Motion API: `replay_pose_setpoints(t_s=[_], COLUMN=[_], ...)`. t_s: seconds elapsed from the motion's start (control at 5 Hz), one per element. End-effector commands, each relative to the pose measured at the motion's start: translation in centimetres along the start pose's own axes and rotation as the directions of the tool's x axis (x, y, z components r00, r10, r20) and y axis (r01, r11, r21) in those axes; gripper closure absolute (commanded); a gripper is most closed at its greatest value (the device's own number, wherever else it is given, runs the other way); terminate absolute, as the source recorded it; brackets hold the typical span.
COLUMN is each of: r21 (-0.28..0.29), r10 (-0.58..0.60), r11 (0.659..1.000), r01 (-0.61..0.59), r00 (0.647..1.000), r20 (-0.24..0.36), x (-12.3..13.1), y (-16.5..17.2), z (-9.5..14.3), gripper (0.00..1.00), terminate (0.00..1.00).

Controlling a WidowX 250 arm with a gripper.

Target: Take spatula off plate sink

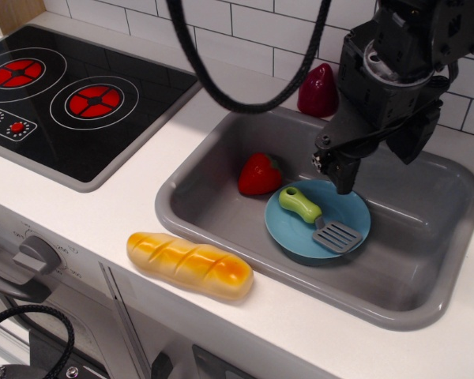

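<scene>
Right, the spatula lies flat on the light-blue plate, green handle toward the upper left, grey slotted blade toward the lower right, reaching the plate's lower right edge. That plate sits on the floor of the grey sink, right of centre frame. Above the plate's upper right edge hangs the black tool, its fingers pointing down and spread wide open, nothing held between them. It is apart from the spatula, just above the plate's far rim. A red strawberry rests in the sink just left of the plate. A dark red pepper stands on the white bench behind the sink. A bread loaf lies on the bench at lower left of the sink, the black stovetop at upper left.
</scene>
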State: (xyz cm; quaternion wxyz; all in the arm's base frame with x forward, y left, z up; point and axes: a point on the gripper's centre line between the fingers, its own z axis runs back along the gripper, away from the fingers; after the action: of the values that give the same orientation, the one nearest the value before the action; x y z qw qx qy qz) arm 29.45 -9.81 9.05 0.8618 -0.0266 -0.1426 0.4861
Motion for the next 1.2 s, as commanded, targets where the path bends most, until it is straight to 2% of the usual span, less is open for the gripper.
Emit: replay_pose_setpoints(t_s=[0.0, 0.2, 0.4, 0.6, 1.0], r21=[0.0, 0.042, 0.057, 0.023, 0.007], r10=[0.0, 0.105, 0.1, 0.082, 0.158], r11=[1.0, 0.993, 0.993, 0.996, 0.987], r01=[0.0, -0.106, -0.103, -0.084, -0.16], r00=[1.0, 0.994, 0.994, 0.993, 0.982], r20=[0.0, 0.016, 0.043, 0.08, 0.103], x=[0.0, 0.7, 1.1, 2.2, 3.9], y=[0.0, 1.3, 1.7, 1.6, 1.8], z=[0.0, -1.1, -3.3, -5.0, -7.2], gripper=[0.0, 0.0, 0.0, 0.0, 0.0], terminate=[0.0, 0.0, 0.0, 0.0, 0.0])
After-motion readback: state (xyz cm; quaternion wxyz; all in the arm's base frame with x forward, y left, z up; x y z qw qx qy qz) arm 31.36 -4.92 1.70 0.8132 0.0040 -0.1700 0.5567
